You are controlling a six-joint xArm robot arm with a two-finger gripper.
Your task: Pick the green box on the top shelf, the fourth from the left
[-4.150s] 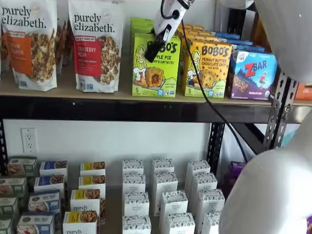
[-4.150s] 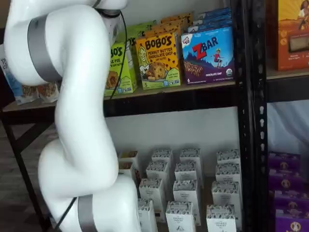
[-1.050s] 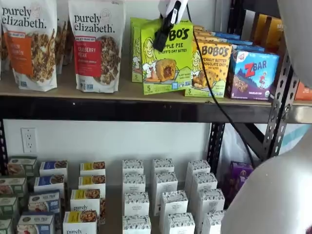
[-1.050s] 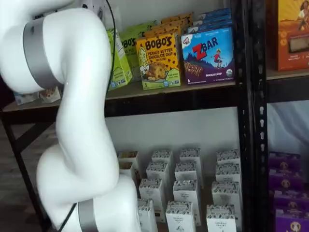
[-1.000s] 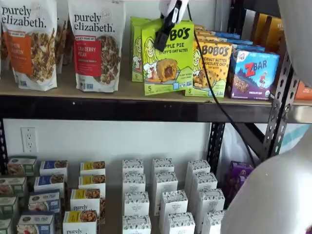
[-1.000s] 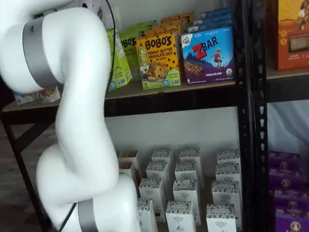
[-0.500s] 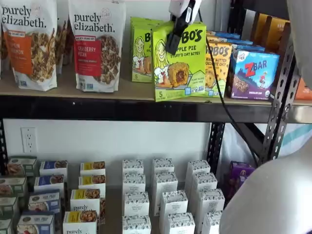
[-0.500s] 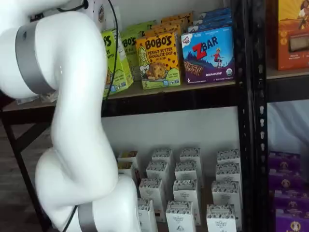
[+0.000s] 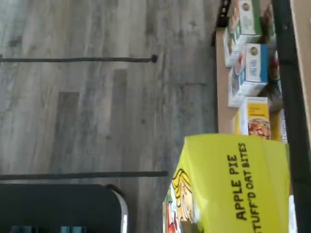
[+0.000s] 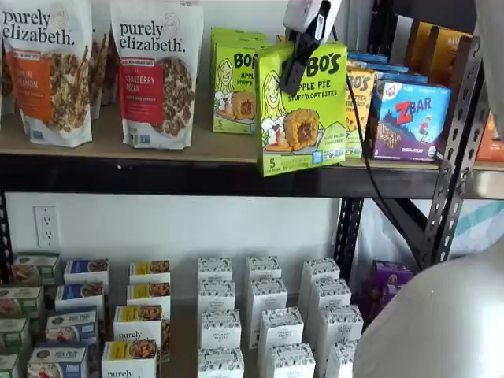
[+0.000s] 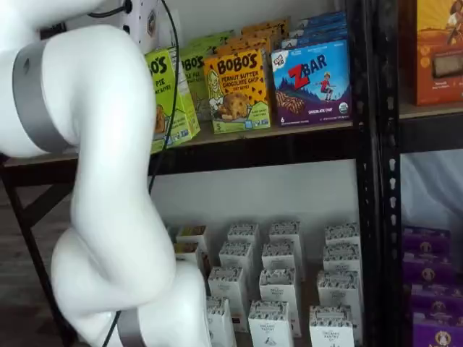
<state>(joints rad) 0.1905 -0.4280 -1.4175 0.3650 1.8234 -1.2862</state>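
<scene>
The claw [image 10: 295, 67] is clenched on the top of the green box [image 10: 303, 110], hanging at the near edge of the top shelf [image 10: 157, 169]. Pull it straight out, slowly, keeping it level.

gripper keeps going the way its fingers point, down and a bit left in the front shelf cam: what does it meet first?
The green box it is shut on. Past it, likely the top shelf front rail, though depth is unclear.
</scene>
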